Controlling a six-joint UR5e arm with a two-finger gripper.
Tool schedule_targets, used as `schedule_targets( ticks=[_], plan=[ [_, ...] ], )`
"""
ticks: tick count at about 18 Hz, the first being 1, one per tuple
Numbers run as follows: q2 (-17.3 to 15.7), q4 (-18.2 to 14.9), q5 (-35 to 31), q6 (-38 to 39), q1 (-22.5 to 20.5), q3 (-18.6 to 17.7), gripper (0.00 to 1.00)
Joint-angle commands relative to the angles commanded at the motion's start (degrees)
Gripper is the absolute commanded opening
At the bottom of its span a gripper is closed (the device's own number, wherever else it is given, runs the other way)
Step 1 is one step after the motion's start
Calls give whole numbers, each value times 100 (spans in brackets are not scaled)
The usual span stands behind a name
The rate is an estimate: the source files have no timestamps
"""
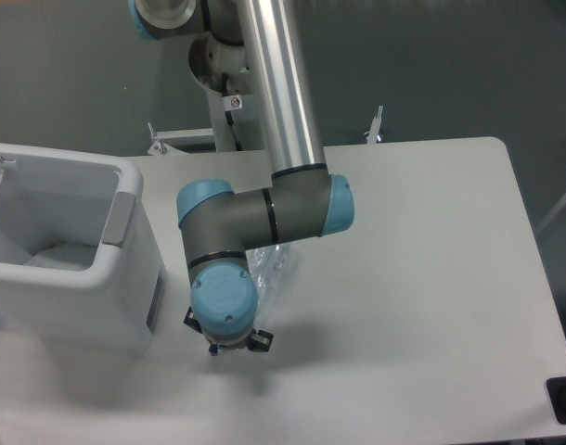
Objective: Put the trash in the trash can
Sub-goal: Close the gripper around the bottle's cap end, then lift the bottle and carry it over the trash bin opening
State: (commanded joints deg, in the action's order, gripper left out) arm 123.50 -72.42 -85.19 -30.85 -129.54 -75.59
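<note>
Overhead, the arm [274,111] is reaching down over the left-middle part of the white table [422,278], its grey wrist with blue caps folding under the long silver tube. Only small black parts of the gripper [227,341] are poking out beneath the lowest blue-capped joint, toward the table's near edge, and the joint is hiding the fingers, so I cannot tell whether they are spread or closed, or whether they are holding anything. A piece of crinkled clear plastic trash [269,264] is showing just beside and partly under the wrist, lying on or just above the table; most of it is hidden by the arm, so whether it is the bottle or the wrapper cannot be told. Toward the table's left edge the large white trash can [125,306] is standing upright, its thick rounded rim open to the camera and a grey handle panel [119,219] facing the arm. Something pale is lying at the bottom of the can, too blurred to make out. The gripper is sitting near the can's right wall but apart from it.
</note>
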Motion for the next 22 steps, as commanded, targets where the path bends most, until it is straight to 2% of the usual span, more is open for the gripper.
schedule_targets(
  ticks=[8, 10, 12, 14, 16, 22],
  plan=[
    [-730, 96, 1783, 35, -694, 527, 12],
    [-932, 272, 2416, 114, -888, 598, 11],
    [-1091, 640, 2830, 202, -976, 607, 11],
    [-1240, 1001, 3042, 246, -985, 615, 11],
    [-1381, 1203, 3209, 273, -977, 624, 11],
    [-1882, 1292, 3649, 308, -792, 589, 11]
  ],
)
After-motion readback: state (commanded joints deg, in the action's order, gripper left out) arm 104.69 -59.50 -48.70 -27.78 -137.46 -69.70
